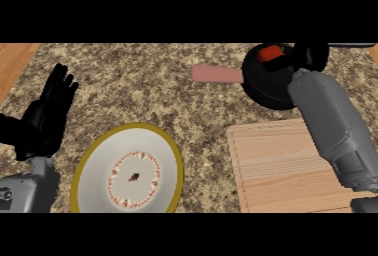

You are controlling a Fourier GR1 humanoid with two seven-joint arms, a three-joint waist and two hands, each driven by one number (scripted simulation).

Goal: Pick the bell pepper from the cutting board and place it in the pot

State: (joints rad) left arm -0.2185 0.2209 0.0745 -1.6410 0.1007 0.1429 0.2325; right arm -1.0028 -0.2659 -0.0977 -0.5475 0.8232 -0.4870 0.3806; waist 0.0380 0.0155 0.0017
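**One pepper over the pot, board already bare**

One red bell pepper (272,53) shows at the top right, over or just inside the black pot (266,85), whose pinkish handle (217,73) sticks out to the left. The right hand (310,54) is at the pot's far rim, right beside the pepper; its fingers are mostly hidden behind the forearm and the pot, so I cannot tell whether they are curled round the pepper or have let it go. The wooden cutting board (284,170) below the forearm holds nothing that can be seen.

Judging by its look, the pepper should be light, hollow and fairly stiff, with a smooth, waxy skin that could slip; the broad shoulders around the green stem seem the safest place to hold, from opposite sides.

The left hand (46,116) rests open at the left edge, fingers straight and up, well apart from the pot. A gold-rimmed plate (127,175) with a red patterned ring lies on the speckled counter (148,85) between the left hand and the board. Nothing stands between the pepper and the pot; only the pot's rim and handle are close enough to be knocked when the arm draws back.
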